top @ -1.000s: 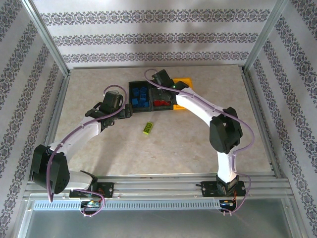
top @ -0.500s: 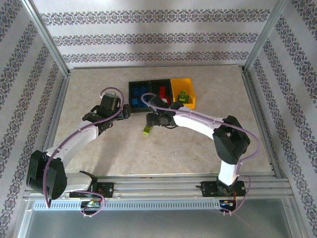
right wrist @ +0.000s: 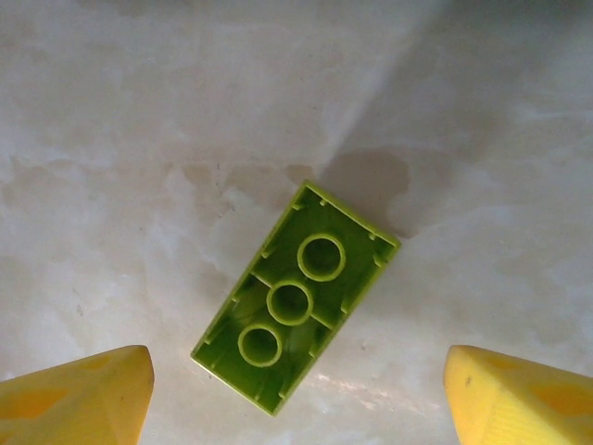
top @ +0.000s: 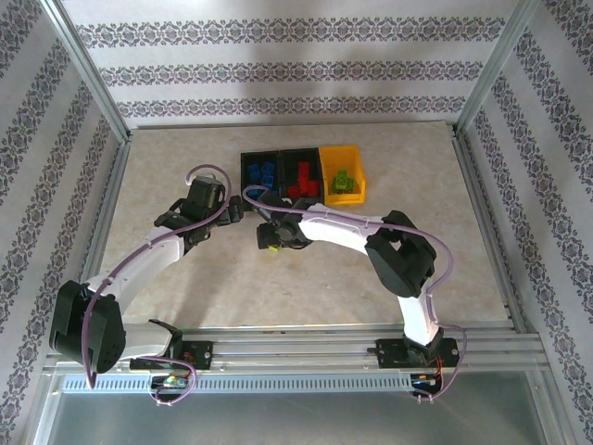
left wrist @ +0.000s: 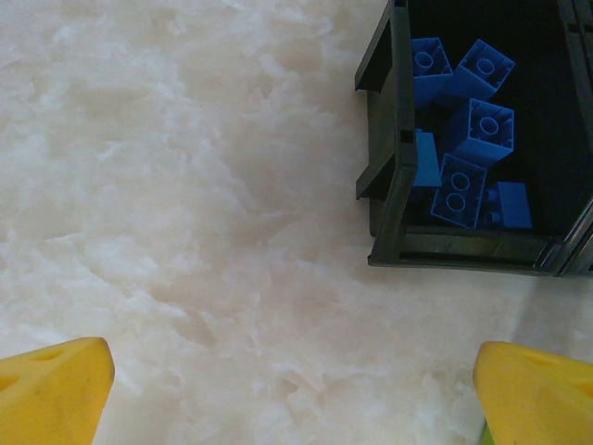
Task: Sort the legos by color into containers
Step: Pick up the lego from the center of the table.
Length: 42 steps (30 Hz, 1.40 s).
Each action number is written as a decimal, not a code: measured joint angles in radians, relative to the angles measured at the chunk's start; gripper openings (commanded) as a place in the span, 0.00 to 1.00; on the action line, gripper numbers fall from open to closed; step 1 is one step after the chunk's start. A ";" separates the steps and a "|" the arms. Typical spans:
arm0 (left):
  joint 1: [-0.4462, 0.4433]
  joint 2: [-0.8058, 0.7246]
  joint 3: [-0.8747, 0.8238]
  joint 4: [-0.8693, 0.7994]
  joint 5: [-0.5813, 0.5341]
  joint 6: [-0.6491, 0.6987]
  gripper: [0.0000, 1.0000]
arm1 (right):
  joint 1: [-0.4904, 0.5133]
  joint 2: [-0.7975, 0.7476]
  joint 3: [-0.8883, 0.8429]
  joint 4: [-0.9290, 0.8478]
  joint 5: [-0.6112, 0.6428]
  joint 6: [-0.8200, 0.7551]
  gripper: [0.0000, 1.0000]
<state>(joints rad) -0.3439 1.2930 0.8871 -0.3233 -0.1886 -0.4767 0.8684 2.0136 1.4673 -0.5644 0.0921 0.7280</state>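
One lime green lego [right wrist: 295, 295] lies upside down on the table, its hollow underside up. My right gripper [right wrist: 298, 394] hangs open right over it, a yellow fingertip [right wrist: 88, 394] on each side and neither touching. From above, the same lego [top: 272, 247] peeks out under my right gripper [top: 274, 235]. The containers stand in a row: a black bin [top: 245, 176] with blue legos [top: 260, 172], a black bin [top: 315, 158] with red legos [top: 300, 176], and a yellow bin [top: 358, 176] with green legos [top: 342, 182]. My left gripper [left wrist: 296, 394] is open over bare table beside the blue legos [left wrist: 468, 139].
The black bin's near wall [left wrist: 394, 185] is just ahead and to the right of my left gripper. Both arms reach toward the table's middle, their grippers close together. Metal frame rails [top: 102, 241] border the marble tabletop [top: 185, 148].
My right arm has swung back from above the bins and come down over the lime green lego on the table. The left arm has barely moved.
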 measured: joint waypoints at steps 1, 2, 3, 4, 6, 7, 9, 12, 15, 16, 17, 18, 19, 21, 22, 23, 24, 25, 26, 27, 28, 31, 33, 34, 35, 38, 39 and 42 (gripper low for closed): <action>0.000 0.000 -0.001 0.000 0.000 0.000 1.00 | 0.000 0.008 0.008 0.000 -0.003 0.000 0.79; 0.000 0.000 -0.002 0.000 0.000 0.000 1.00 | 0.000 0.016 0.015 0.002 -0.006 0.000 0.78; 0.001 0.000 -0.003 0.001 0.000 0.000 1.00 | 0.000 0.025 0.024 0.001 -0.008 0.000 0.77; 0.003 0.000 -0.006 0.001 0.000 0.000 1.00 | 0.000 0.035 0.034 0.003 -0.011 0.000 0.75; 0.006 0.000 -0.008 0.001 0.000 0.000 1.00 | 0.000 0.055 0.051 0.005 -0.016 0.000 0.72; 0.007 0.000 -0.008 0.002 0.000 0.000 1.00 | 0.000 0.066 0.060 0.006 -0.019 -0.001 0.70; 0.008 0.000 -0.008 0.002 0.000 0.000 1.00 | 0.000 0.087 0.076 0.007 -0.025 -0.003 0.68; 0.012 -0.001 -0.008 0.002 0.000 0.000 1.00 | 0.000 0.115 0.095 0.008 -0.031 -0.008 0.65; 0.012 -0.002 -0.008 0.002 0.000 0.000 1.00 | 0.000 0.141 0.119 0.007 -0.035 -0.020 0.61; 0.012 -0.002 -0.008 0.002 0.000 0.000 1.00 | 0.000 0.150 0.127 0.007 -0.034 -0.024 0.59; 0.012 -0.002 -0.008 0.002 0.000 0.000 1.00 | 0.000 0.157 0.135 -0.002 -0.031 -0.029 0.57; 0.012 -0.002 -0.008 0.002 0.000 0.000 1.00 | 0.000 0.159 0.142 -0.012 -0.030 -0.032 0.55; 0.012 -0.002 -0.008 0.002 0.000 0.000 1.00 | 0.000 0.162 0.150 -0.015 -0.030 -0.038 0.53; 0.012 -0.002 -0.008 0.002 0.000 0.000 1.00 | 0.000 0.173 0.166 -0.021 -0.028 -0.052 0.50; 0.012 -0.002 -0.008 0.002 0.000 0.000 1.00 | 0.000 0.179 0.172 -0.027 -0.024 -0.058 0.48; 0.012 -0.002 -0.008 0.002 0.000 0.000 1.00 | 0.000 0.183 0.178 -0.035 -0.018 -0.064 0.45; 0.012 -0.002 -0.008 0.002 0.000 0.000 1.00 | 0.000 0.185 0.182 -0.044 -0.011 -0.072 0.43; 0.012 -0.002 -0.008 0.002 0.000 0.000 1.00 | 0.000 0.187 0.185 -0.053 -0.005 -0.077 0.40; 0.012 -0.002 -0.008 0.002 0.000 0.000 1.00 | 0.000 0.187 0.185 -0.057 0.000 -0.081 0.37; 0.012 -0.002 -0.008 0.002 0.000 0.000 1.00 | 0.000 0.187 0.185 -0.060 0.003 -0.085 0.34; 0.012 -0.002 -0.008 0.002 0.000 0.000 1.00 | 0.000 0.187 0.187 -0.061 0.006 -0.089 0.31; 0.012 -0.002 -0.008 0.002 0.000 0.000 1.00 | 0.005 0.185 0.187 -0.063 0.022 -0.106 0.22; 0.012 -0.002 -0.008 0.002 0.000 0.000 1.00 | 0.004 0.178 0.177 -0.064 0.029 -0.114 0.20; 0.012 -0.002 -0.008 0.002 0.000 0.000 1.00 | 0.002 0.168 0.163 -0.066 0.031 -0.118 0.19; 0.012 -0.002 -0.008 0.002 0.000 0.000 1.00 | -0.003 0.154 0.145 -0.070 0.031 -0.123 0.18; 0.012 -0.003 -0.010 0.002 -0.001 0.000 1.00 | -0.040 0.095 0.084 -0.078 0.032 -0.130 0.17; 0.012 -0.004 -0.013 0.002 -0.001 0.000 1.00 | -0.058 0.067 0.062 -0.076 0.034 -0.132 0.17; 0.012 -0.007 -0.020 0.002 -0.001 0.000 1.00 | -0.132 -0.032 0.010 -0.076 0.045 -0.143 0.17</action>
<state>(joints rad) -0.3317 1.2858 0.8673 -0.3218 -0.1894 -0.4767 0.7368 1.9812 1.4773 -0.6399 0.1371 0.5846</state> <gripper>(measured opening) 0.995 0.283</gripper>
